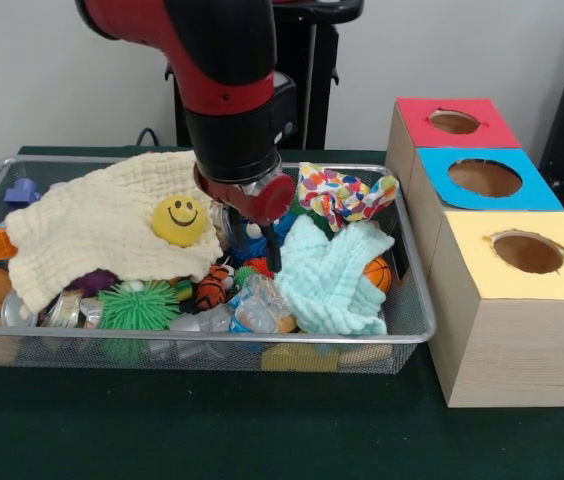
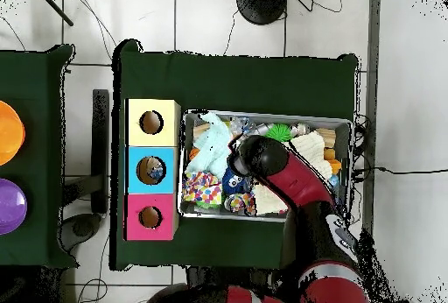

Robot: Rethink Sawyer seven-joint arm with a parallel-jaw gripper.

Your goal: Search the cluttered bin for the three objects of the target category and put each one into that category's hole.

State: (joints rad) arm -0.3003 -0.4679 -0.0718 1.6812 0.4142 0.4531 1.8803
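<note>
A wire-mesh bin (image 1: 417, 335) holds a clutter of toys and cloths. My gripper (image 1: 251, 243) reaches down into its middle, open, with its tips in front of a blue and white toy (image 1: 252, 236); I cannot tell whether they touch it. A yellow smiley ball (image 1: 180, 219) lies on a cream cloth (image 1: 82, 225) just to the left. To the right stand three boxes with round holes: red (image 1: 454, 122), blue (image 1: 484, 178) and yellow (image 1: 527, 252). In the overhead view the arm's wrist (image 2: 259, 156) hides the gripper, and the blue box's hole (image 2: 155, 171) has something inside.
Around the gripper lie a mint cloth (image 1: 337, 280), a spotted colourful cloth (image 1: 342, 195), a green spiky ball (image 1: 139, 306), a striped orange toy (image 1: 212, 290) and a small orange ball (image 1: 378, 273). An orange bowl (image 2: 7, 133) and a purple bowl (image 2: 9, 205) sit on a side table.
</note>
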